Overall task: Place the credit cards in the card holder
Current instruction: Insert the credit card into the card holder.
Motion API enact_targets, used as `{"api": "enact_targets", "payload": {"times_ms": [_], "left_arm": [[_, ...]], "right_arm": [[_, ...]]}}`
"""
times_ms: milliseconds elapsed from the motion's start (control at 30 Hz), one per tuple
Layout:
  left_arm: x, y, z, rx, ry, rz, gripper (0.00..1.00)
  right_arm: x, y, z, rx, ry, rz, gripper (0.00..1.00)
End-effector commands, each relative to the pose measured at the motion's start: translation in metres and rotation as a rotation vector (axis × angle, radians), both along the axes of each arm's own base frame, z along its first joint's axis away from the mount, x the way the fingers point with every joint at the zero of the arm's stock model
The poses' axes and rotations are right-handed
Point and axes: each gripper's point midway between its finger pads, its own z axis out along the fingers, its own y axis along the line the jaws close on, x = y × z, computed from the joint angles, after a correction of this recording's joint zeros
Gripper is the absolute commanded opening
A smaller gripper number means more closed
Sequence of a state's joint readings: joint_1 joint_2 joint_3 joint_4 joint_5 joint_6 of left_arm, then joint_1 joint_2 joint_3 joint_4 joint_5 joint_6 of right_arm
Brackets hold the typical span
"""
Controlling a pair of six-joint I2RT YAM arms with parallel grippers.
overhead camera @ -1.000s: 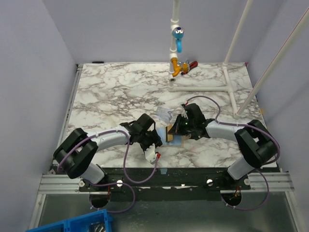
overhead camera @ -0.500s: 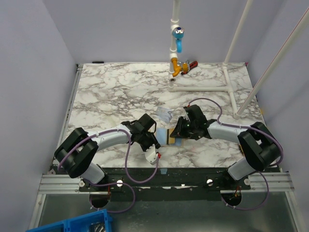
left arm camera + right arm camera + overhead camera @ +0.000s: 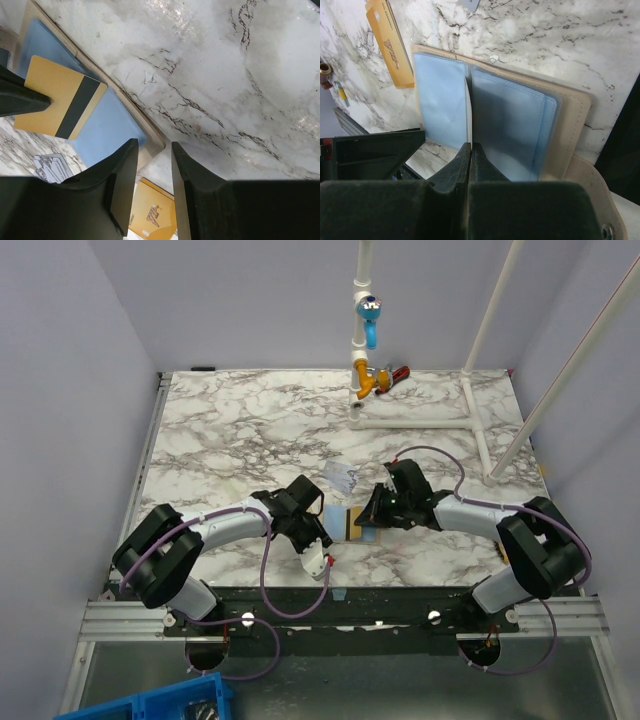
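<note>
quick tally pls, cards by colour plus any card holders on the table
gold-orange card: 2
pale patterned card: 1
card holder: 1
total: 4

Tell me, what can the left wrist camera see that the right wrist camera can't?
Only the left wrist view shows the flat face of the gold striped card, stripe and all. Only the right wrist view shows the snap tab of the card holder, and that card edge-on, pinched in the shut right gripper. Both show the card holder lying open, blue inside, with an orange logo card next to it.
</note>
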State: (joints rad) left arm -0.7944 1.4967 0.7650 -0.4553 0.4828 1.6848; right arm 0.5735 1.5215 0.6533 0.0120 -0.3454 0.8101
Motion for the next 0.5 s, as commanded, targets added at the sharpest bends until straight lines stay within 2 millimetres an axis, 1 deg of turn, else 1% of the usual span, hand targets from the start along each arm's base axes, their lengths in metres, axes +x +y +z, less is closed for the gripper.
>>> {"api": "enact_targets", "payload": {"times_ms": [0, 67, 133, 233, 333, 467], "left_arm": [[-0.0028, -0.0054, 0.0027, -0.013, 0.017, -0.008, 0.34], [-0.0032, -0.0045, 0.0017, -0.01, 0.018, -0.008, 0.33], [-0.0027, -0.0044, -0.0008, -0.006, 0.017, -0.008, 0.31], [-0.0032, -0.0041, -0.001, -0.005, 0.021, -0.008, 0.27], [-0.0037, -0.0051, 0.0001, -0.002, 0.022, -0.007, 0.26], [-0.0052, -0.0054, -0.0002, 0.006, 0.029, -0.01, 0.25]], "right_arm": [[-0.0038, -0.01, -0.0021, 0.006, -0.004, -0.054, 0.01], [-0.004, -0.0162, -0.0014, 0.006, -0.023, -0.092, 0.01], [-0.0033, -0.0192, -0.001, 0.012, -0.037, -0.119, 0.01], [-0.0029, -0.0168, -0.0018, 0.035, -0.038, -0.127, 0.01], [-0.003, -0.0156, -0.0058, 0.04, -0.034, -0.125, 0.01], [-0.0008, -0.0149, -0.0025, 0.048, -0.048, -0.128, 0.01]]}}
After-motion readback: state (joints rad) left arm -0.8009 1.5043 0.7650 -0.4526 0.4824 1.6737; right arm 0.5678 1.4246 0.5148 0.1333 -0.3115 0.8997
